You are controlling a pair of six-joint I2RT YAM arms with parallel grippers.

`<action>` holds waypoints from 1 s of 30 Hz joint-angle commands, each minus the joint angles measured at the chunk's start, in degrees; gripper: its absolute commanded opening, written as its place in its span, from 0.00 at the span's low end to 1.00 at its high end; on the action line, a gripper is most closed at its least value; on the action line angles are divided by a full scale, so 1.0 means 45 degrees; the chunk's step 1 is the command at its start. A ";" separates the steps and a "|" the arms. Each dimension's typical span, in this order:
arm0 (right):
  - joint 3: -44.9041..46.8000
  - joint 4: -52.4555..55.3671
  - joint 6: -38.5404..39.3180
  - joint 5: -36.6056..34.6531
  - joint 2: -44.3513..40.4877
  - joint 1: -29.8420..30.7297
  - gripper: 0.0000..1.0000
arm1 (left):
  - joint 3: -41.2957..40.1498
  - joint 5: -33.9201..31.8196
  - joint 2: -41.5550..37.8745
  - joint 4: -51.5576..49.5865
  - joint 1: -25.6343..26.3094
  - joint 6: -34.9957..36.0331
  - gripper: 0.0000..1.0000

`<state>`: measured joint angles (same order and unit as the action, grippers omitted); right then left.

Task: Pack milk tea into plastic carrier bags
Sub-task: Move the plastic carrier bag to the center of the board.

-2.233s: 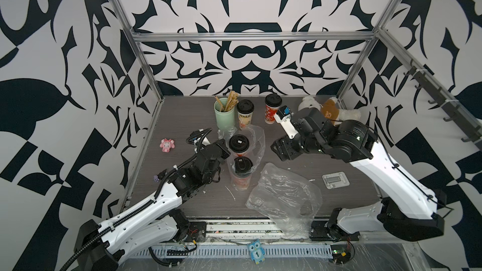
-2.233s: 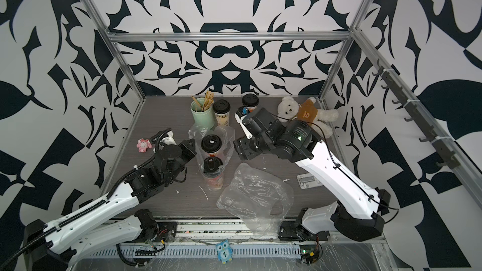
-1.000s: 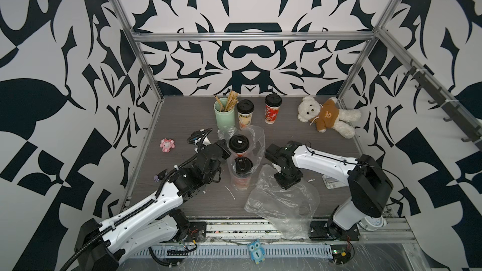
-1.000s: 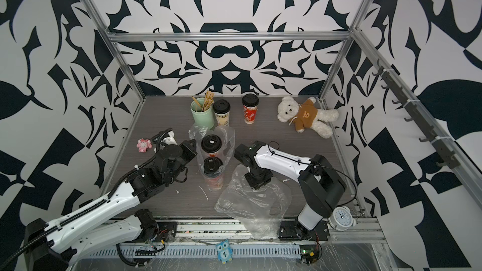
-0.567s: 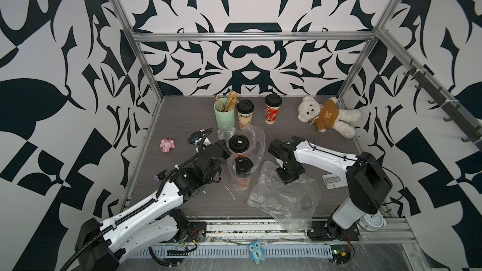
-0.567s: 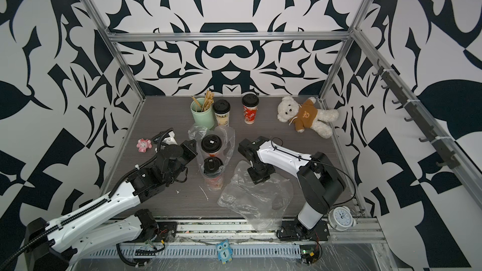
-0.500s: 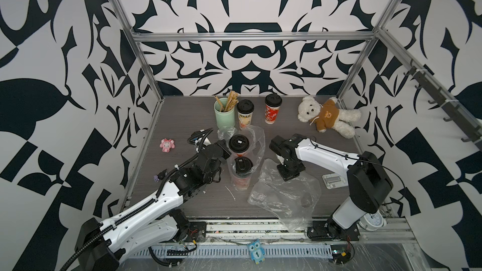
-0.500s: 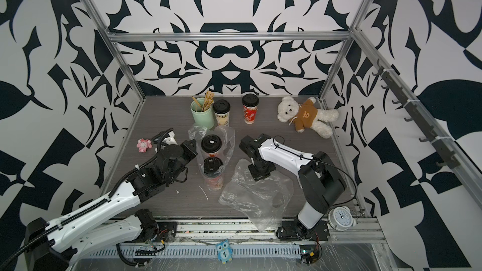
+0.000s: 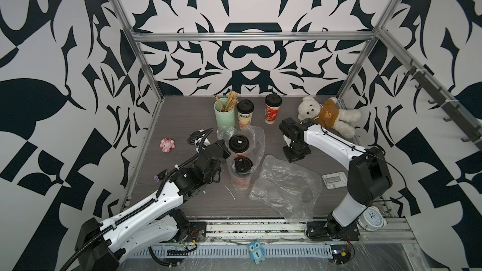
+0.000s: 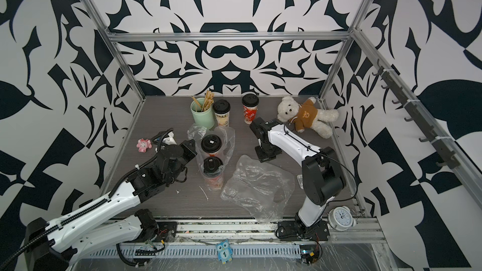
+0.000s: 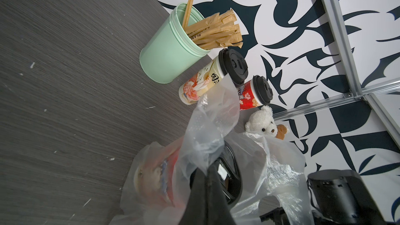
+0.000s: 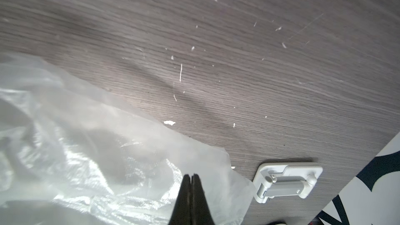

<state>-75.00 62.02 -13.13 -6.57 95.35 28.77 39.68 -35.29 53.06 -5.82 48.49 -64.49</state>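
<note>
- Where the surface ends at the front rail, an owl tag marked 1 stands; an alarm clock sits beside the right arm's base.
- Near right part of the surface: empty bag, clear and crumpled, lying flat, its near corner reaching the front edge. The white folding stand lies just beside it on the right.
- Above the empty bag's far edge: right hand, pointing down. In the right wrist view its jaws are pressed together tip to tip with nothing seen between them; the film lies beneath.
- Mid-surface, left of the empty bag: filled bag, standing with its mouth upward. Two cups stand upright inside, one behind the other: near cup and far cup. Both have black lids, and red print shows through the film.
- At the filled bag's left side: left hand, jaws closed and pinching a flap of the film. The flap rises from the tips in the left wrist view.
- Well left of the filled bag: pink toy, alone.
- Back row, left to right: mint-green holder of brown sticks, cream-yellow cup just beside it, red cup a little apart, teddy bear lying in the right corner. Both cups are upright, lidded and outside either bag.
</note>
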 commanded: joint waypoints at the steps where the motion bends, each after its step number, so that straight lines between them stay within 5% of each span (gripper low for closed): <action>1: -0.0594 0.1620 -0.0545 0.0255 -0.1887 0.0562 0.00 | 0.0128 -0.0391 -0.0018 -0.0288 -0.0033 0.0054 0.00; 6: 0.0406 0.1570 -0.2422 0.2387 -0.3762 0.2396 0.01 | 0.0174 -0.0358 0.0025 -0.0327 -0.0035 0.0053 0.00; 13: 0.1641 0.1469 -0.5044 0.2981 -0.4641 0.6525 0.68 | 0.0202 -0.0158 0.0230 -0.0312 -0.0033 0.0045 0.00; 18: 0.2755 0.1437 -0.6015 0.2831 -0.5710 0.7411 0.86 | 0.0127 0.0090 0.0449 -0.0170 -0.0036 -0.0062 0.00; 23: 0.3054 0.0731 -0.6193 0.3043 -0.5916 0.8343 0.77 | 0.0095 0.0263 0.0600 -0.0161 -0.0033 -0.0250 0.00; 30: 0.3229 -0.1640 -0.6527 0.4427 -0.5106 1.0264 0.00 | 0.0079 0.0126 0.0557 -0.0308 -0.0033 -0.0279 0.00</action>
<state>-61.19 60.20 -41.15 10.13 70.35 72.60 39.72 -34.22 55.70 -5.85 48.49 -64.90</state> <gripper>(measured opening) 0.070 0.046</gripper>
